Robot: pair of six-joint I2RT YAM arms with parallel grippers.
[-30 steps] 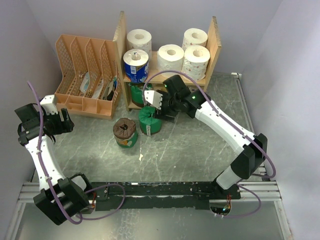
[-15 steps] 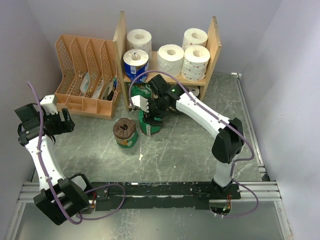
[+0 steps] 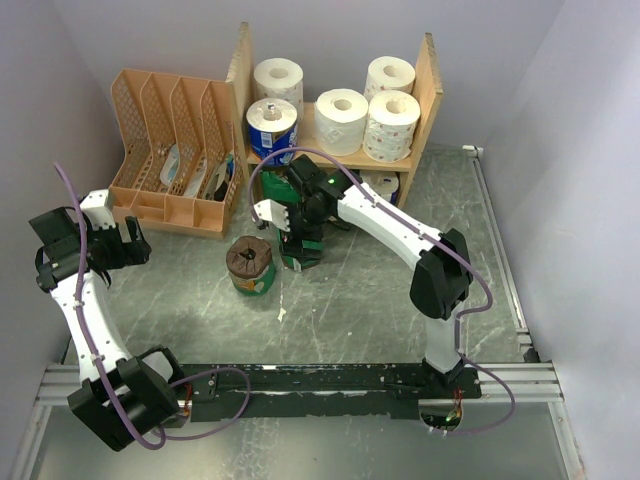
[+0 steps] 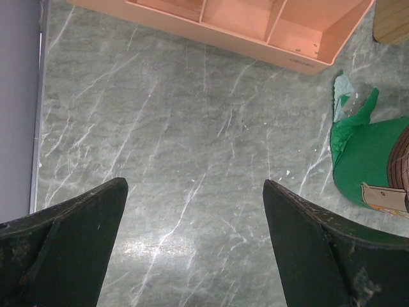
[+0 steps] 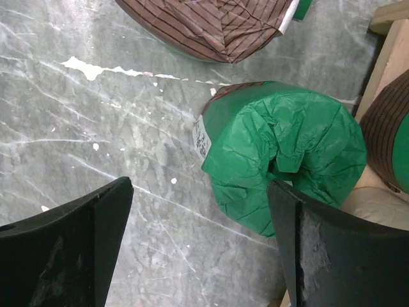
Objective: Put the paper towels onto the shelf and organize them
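here, the right claw (image 5: 198, 192) hangs with fingers spread wide over the green-wrapped paper towel roll (image 5: 287, 160), which sits on the counter (image 5: 96, 128) at centre of the top view, just in front of the shelf (image 3: 432, 80). a clean grip likely means shifting toward the frame's right so both fingers straddle the crumpled wrap, clear of the brown-topped roll (image 3: 250, 262) nearby. the left claw (image 4: 195, 192), also apart, hovers at left over grey marbled counter; pale walls (image 3: 150, 30) enclose the scene.

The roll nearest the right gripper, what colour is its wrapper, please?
Green, on the roll; best seen in the right wrist view.
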